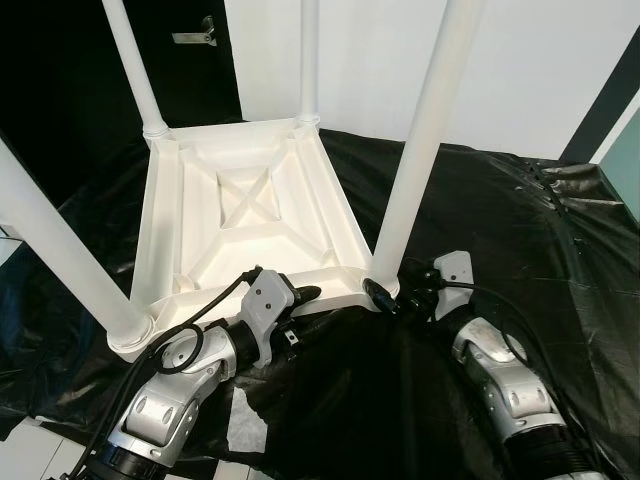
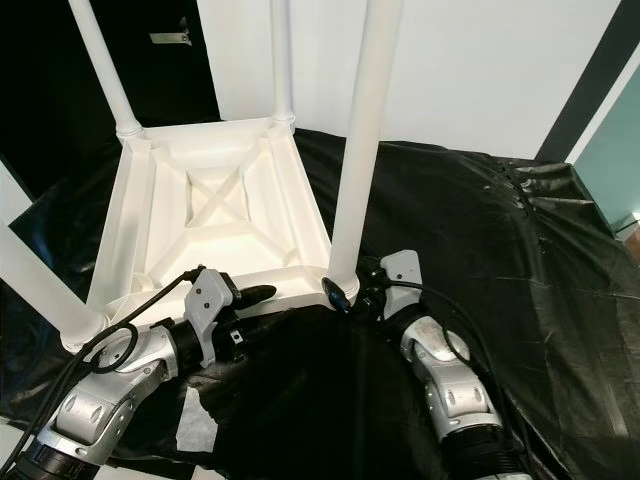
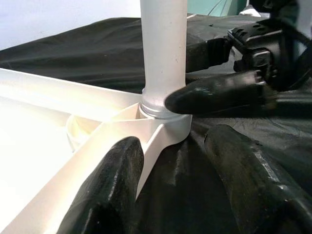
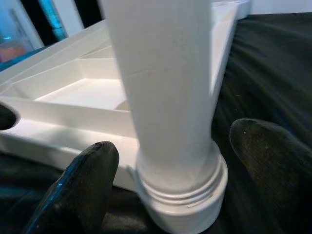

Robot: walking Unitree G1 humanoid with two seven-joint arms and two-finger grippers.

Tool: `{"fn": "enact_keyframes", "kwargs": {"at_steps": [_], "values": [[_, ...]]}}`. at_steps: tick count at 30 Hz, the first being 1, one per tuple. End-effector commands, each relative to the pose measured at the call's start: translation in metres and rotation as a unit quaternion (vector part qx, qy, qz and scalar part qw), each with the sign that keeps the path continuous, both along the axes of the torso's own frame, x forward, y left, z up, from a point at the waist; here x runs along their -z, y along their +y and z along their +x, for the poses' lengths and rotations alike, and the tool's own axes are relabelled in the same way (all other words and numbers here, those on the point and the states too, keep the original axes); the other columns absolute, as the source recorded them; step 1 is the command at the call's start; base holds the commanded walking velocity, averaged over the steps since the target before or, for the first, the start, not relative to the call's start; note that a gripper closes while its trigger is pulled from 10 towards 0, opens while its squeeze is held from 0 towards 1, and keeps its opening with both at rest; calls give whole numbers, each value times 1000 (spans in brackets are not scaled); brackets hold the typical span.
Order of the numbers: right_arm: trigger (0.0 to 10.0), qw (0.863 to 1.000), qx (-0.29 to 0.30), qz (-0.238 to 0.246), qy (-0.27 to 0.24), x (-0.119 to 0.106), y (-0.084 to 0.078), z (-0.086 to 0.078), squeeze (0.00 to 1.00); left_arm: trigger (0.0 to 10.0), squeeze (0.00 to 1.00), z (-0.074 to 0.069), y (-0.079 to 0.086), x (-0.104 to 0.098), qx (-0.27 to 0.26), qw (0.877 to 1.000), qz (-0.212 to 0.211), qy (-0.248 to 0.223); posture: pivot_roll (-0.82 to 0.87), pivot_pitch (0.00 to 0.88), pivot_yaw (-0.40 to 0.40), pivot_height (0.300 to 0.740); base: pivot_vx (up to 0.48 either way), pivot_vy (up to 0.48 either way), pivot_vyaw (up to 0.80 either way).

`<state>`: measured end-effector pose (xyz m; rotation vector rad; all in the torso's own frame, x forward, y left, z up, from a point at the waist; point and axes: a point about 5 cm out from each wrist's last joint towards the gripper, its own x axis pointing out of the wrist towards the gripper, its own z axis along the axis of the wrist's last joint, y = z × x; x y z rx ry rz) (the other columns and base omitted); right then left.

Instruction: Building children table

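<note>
Straddling the near right table leg [image 1: 420, 150] at its screw collar, the right gripper [image 4: 165, 161] stands apart; left gripper [image 3: 180, 165], also apart, brackets the upturned plastic table [image 1: 250, 215] rim on black sheeting [image 1: 520, 230]—apparently light, rigid, slippery.

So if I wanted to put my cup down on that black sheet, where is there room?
The black sheet is bare right of the upturned white table, from the near-right leg out to the wall. It is crowded at the table's near edge: the left gripper straddles the rim and the right gripper brackets that leg's base.
</note>
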<state>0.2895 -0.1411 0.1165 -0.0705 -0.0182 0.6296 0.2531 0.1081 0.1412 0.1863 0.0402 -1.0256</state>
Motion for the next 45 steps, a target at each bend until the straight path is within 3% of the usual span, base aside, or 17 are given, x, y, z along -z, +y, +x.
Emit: {"fn": "enact_keyframes", "kwargs": {"at_steps": [1,5,12,13,14,15,28,29,30,34,37,39,42,45], "values": [[10000,999,-32,-8,-7,-3,-2,4,0,10000,0,-2,-3,1,35,999,4,7,40,0,-43,740,0,0,0],[10000,996,-77,-43,-14,-11,-6,20,0,10000,0,0,-3,0,41,999,6,6,37,0,-33,740,0,0,0],[10000,987,-136,-87,-20,-19,5,42,0,10000,0,5,-1,-2,42,999,10,0,43,0,-27,740,0,0,0],[8118,984,-149,-98,-22,-20,9,45,0,10000,0,5,0,-2,42,999,11,-1,48,0,-27,740,0,0,0],[8118,981,-159,-106,-24,-20,12,47,0,10000,0,5,0,-2,41,999,12,-1,49,0,-29,740,0,0,0],[0,980,-167,-109,-22,-20,13,48,0,10000,0,5,1,-2,40,999,12,-1,59,0,-35,740,0,0,0],[0,977,-181,-112,5,-10,3,51,0,10000,0,2,6,0,19,1000,9,-2,81,0,-55,740,0,0,0],[2706,980,-168,-109,6,-9,2,51,0,10000,0,2,6,0,19,1000,9,-2,77,0,-53,740,0,0,0],[10000,981,-157,-112,8,-7,1,52,0,10000,0,2,6,0,19,1000,9,-1,73,0,-50,740,0,0,0],[10000,984,-115,-134,17,1,1,51,0,10000,0,2,4,1,22,1000,8,1,66,0,-49,740,0,0,0],[10000,989,-84,-123,18,5,1,49,0,10000,0,2,3,1,23,1000,8,1,59,0,-45,740,0,0,0],[10000,993,-29,-110,17,10,1,48,0,10000,0,2,2,1,25,1000,7,1,55,0,-42,740,0,0,0],[10000,994,-18,-110,16,11,1,48,0,10000,0,2,2,1,25,1000,7,1,55,0,-42,740,0,0,0],[10000,993,98,-55,43,24,15,35,0,10000,0,-1,1,2,31,999,6,7,43,0,-32,740,0,0,0]]}}
